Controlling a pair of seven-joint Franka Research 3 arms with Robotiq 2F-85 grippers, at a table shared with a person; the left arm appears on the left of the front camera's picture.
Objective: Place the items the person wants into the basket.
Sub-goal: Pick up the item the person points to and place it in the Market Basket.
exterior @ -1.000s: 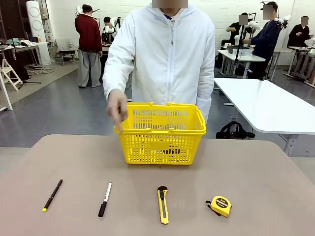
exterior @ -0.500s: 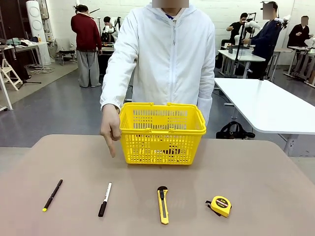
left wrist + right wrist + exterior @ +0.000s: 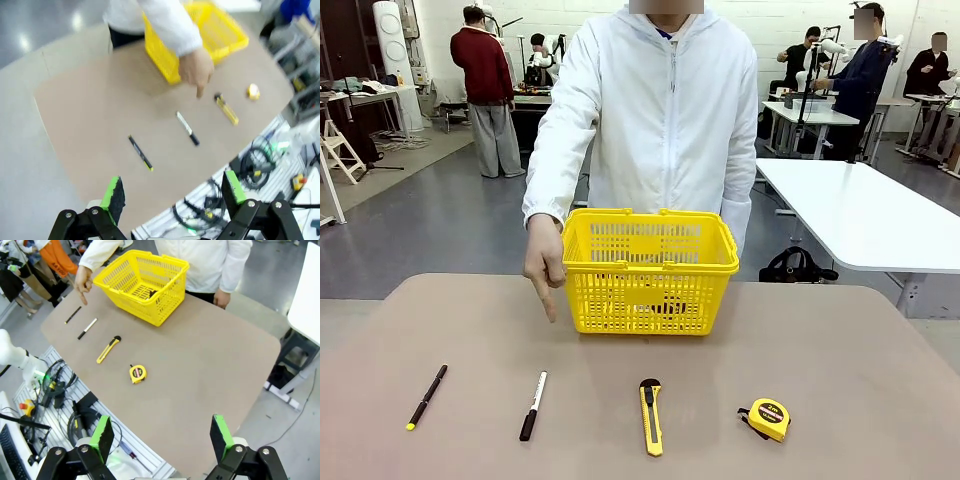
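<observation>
Front view: hand [image 3: 543, 268] pointing down at marker [image 3: 532, 406] | lying near-to-far, cap robotward, left of centre, short of basket [image 3: 620, 300] | left gripper [image 3: 173, 187] likely nearer, spread wide, high above | right gripper [image 3: 161, 427] spread too, empty.

Front: shot low from the table [image 3: 840, 340] edge opposite the basket [image 3: 650, 270], facing it at close range. Both wrists: shot from high, well back from the basket, angled down. Shared throughout: basket and table.
</observation>
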